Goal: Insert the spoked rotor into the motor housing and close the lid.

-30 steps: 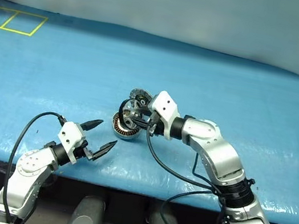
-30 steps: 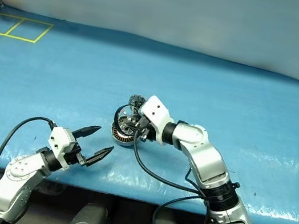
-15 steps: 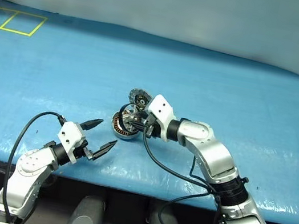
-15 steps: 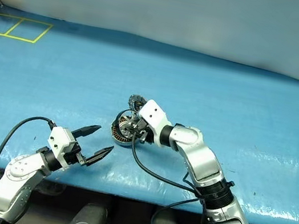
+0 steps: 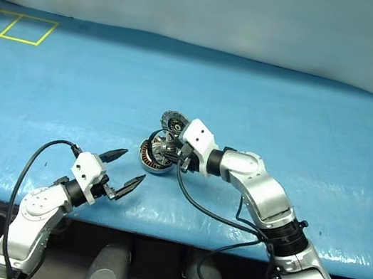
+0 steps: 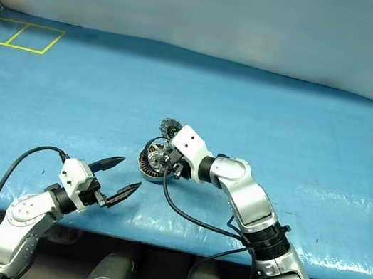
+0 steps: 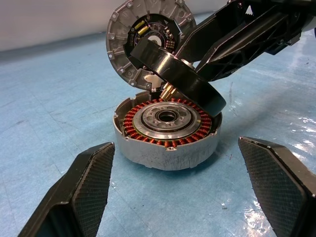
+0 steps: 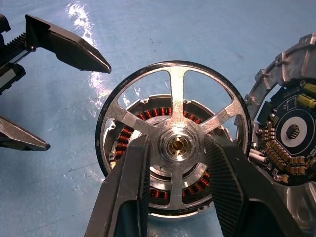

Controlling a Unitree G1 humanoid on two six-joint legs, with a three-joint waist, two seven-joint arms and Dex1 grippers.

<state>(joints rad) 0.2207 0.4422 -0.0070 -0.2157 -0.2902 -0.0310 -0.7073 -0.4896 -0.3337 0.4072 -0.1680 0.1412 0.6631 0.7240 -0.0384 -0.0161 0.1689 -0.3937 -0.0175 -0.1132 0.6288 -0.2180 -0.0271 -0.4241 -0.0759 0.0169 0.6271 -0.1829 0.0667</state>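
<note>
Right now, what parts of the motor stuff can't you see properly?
- Motor housing: in the right wrist view the spoked rotor covers most of its windings.
- Lid: the left wrist view has the rotor and right gripper across its lower part; the right wrist view's edge cuts it off.
- Head views: whether the rotor touches the housing is too small to tell.

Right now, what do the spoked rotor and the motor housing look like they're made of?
The spoked rotor: bright brushed metal spokes and hub, likely aluminium, inside a glossy black rim, possibly painted steel. The motor housing: matte silver-grey cast-looking metal wall, holding a ring of copper-coloured wire windings around a polished metal centre.
</note>
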